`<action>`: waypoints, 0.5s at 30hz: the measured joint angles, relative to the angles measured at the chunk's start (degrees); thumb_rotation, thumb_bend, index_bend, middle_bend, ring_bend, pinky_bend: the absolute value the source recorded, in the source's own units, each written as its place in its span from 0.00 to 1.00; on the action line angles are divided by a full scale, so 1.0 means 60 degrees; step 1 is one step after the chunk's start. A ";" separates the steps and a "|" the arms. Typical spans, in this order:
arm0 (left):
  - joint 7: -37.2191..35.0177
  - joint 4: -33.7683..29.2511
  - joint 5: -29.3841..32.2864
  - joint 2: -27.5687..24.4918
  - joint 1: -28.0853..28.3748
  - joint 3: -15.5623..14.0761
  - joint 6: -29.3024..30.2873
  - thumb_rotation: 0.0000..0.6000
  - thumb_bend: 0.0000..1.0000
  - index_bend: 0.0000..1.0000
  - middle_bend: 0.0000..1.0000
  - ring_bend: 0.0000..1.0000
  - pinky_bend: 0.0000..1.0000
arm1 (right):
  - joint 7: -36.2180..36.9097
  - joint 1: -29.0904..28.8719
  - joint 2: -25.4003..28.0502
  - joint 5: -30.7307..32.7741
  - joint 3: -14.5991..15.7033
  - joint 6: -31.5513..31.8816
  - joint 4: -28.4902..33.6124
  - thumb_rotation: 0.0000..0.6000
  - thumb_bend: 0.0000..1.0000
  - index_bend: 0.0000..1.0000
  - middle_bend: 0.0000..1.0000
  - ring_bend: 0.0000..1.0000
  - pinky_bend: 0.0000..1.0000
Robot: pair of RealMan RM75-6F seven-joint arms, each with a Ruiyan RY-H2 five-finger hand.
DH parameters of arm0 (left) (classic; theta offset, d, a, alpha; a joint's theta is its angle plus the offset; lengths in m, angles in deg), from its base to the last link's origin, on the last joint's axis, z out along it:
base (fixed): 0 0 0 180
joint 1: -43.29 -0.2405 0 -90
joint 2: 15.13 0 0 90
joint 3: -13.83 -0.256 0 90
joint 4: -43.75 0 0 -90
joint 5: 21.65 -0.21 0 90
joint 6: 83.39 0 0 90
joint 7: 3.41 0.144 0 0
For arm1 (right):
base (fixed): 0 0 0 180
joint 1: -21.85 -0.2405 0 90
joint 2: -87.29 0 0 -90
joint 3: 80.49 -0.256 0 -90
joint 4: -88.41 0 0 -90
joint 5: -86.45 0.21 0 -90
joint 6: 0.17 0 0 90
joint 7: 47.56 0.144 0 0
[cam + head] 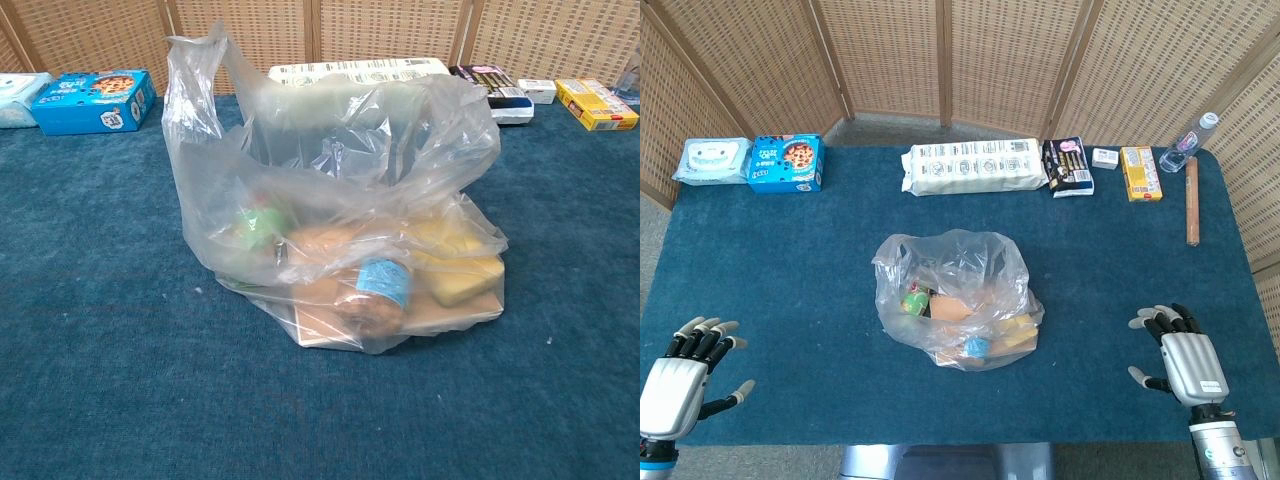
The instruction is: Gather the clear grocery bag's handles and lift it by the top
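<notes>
Head view: clear grocery bag (958,298) sits mid-surface (790,260), between both hands and well apart from each. Left hand (685,375) and right hand (1180,358) rest empty, fingers spread (about equally near). Chest view: bag mouth gapes upward, handles loose; no hands visible.

A deep teal-blue table (790,260) carries a clear, colourless bag (955,295) showing green, orange, pale yellow and perhaps a blue-labelled brown item inside; behind it are a blue box (786,163) and a yellow box (1140,173).
</notes>
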 measured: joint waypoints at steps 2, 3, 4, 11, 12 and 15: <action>0.0014 -0.0018 0.0019 -0.0001 0.0000 0.0002 -0.0008 0.69 0.18 0.37 0.26 0.17 0.14 | 0.0003 -0.0021 -0.0010 0.0022 -0.0010 -0.0029 -0.0008 1.00 0.20 0.32 0.25 0.18 0.09; 0.0020 -0.0021 0.0021 0.0000 -0.0001 0.0002 -0.0009 0.69 0.18 0.37 0.26 0.17 0.14 | 0.0010 -0.0027 -0.0011 0.0024 -0.0013 -0.0037 -0.0009 1.00 0.20 0.32 0.25 0.18 0.09; 0.0030 -0.0029 0.0020 0.0001 -0.0001 -0.0001 -0.0012 0.69 0.18 0.37 0.26 0.17 0.14 | 0.0022 -0.0036 -0.0009 0.0021 -0.0013 -0.0050 -0.0014 1.00 0.20 0.32 0.25 0.18 0.09; 0.0025 -0.0097 -0.0127 -0.0088 -0.0064 -0.0022 0.0190 0.69 0.18 0.37 0.26 0.17 0.14 | 0.0146 -0.0001 0.0018 -0.0119 0.0032 0.0027 -0.0036 1.00 0.20 0.32 0.24 0.18 0.09; 0.0007 -0.0096 -0.0148 -0.0099 -0.0077 -0.0024 0.0228 0.69 0.18 0.37 0.26 0.17 0.14 | 0.0167 0.0010 0.0019 -0.0144 0.0043 0.0044 -0.0038 1.00 0.20 0.32 0.24 0.18 0.09; -0.0130 -0.0077 -0.0200 -0.0117 -0.0103 -0.0046 0.0289 0.69 0.18 0.36 0.26 0.17 0.14 | 0.0216 0.0047 0.0018 -0.0217 0.0074 0.0109 -0.0044 1.00 0.20 0.32 0.24 0.18 0.09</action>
